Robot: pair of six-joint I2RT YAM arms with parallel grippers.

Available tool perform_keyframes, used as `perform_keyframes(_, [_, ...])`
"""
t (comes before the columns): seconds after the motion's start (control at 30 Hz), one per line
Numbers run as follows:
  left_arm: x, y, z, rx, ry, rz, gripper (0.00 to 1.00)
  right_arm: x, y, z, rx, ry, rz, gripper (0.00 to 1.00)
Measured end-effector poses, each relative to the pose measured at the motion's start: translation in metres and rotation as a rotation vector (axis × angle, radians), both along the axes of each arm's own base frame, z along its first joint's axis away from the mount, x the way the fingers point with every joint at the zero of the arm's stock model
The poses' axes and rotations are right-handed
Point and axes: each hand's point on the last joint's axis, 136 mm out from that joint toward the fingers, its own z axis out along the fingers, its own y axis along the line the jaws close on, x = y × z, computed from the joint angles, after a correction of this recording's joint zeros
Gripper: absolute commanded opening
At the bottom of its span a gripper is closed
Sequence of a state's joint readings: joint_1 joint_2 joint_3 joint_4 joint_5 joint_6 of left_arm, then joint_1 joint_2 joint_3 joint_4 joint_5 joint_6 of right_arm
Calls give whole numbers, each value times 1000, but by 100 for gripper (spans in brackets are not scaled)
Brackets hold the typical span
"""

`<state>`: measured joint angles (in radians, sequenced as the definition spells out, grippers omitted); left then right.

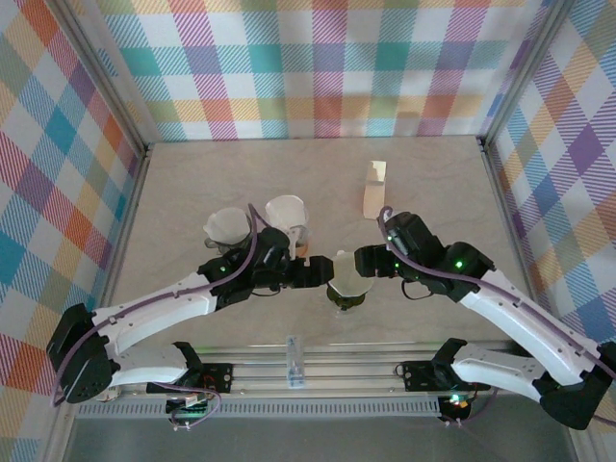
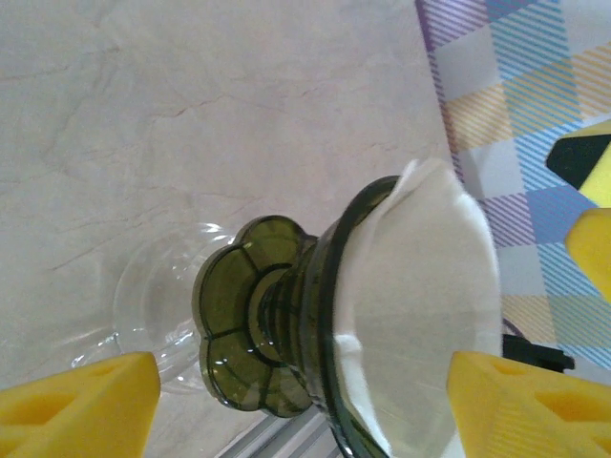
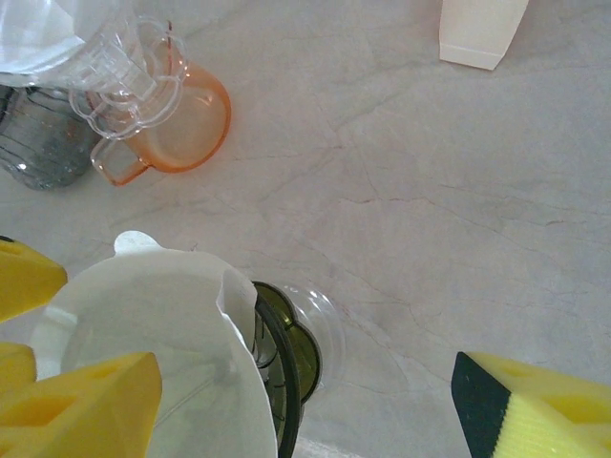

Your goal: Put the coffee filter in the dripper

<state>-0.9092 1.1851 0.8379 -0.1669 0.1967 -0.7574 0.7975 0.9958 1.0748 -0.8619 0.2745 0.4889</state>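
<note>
Ok so up close, both arms meet over the dripper [image 2: 277, 324] right in front of the bases. The coffee filter [image 3: 153, 324] is sitting inside it, so I'd call the job basically done. The left gripper [image 2: 304, 401] has its jaws apart with the dripper between them, and one pad is clearly off the green foot. On the other side I can't tell if the pad is touching the paper or just next to it. The right gripper [image 3: 307, 382] is spread wide too. Its near pad sits right at the filter's rim, while the far pad is well off over bare tabletop [image 3: 430, 191].

What worries me is the pull-away. The paper isn't flush: one flap and a little tab stand up above the rim. Any pad that brushes it while backing off could drag the filter crooked or lift it straight out, since there's nothing weighing it down. The dripper also stands on a narrow flower-shaped foot, so a sideways nudge from either gripper could tip the whole thing. The two grippers are also very near each other, so they could bump if both move at once.

Further back, just behind the left wrist, there's an orange cup [image 3: 186, 124] and two spare drippers [image 1: 228, 226] holding filters. A careless retreat could knock those. The cream block [image 1: 375, 188] is farther out and looks safe
</note>
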Motion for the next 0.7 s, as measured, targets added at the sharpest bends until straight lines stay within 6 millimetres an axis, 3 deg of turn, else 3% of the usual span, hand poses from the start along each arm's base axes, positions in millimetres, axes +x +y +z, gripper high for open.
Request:
perform_keyframes(0.17, [0,15,25,-36,-62,44,82,-1,-3,11,33,-38,-6,81])
perform_keyframes(0.27, [1,44,45,-66,-115,116,79,-2,-4,10,41,-46,-10,82])
perform_keyframes(0.37, [4,81,53,-84,-152,226,68,-2,-4,3,33,-39,-10,82])
perform_keyframes(0.47, [2,114,33,-56,-126,331,58,-2,-5,-3,25,-34,-12,82])
perform_keyframes(0.63, [-12,161,-30,52,-2,476,43,0,-3,-6,29,-38,-11,82])
perform_keyframes(0.7, [-16,177,-46,80,36,530,38,1,-2,-6,33,-42,-11,82])
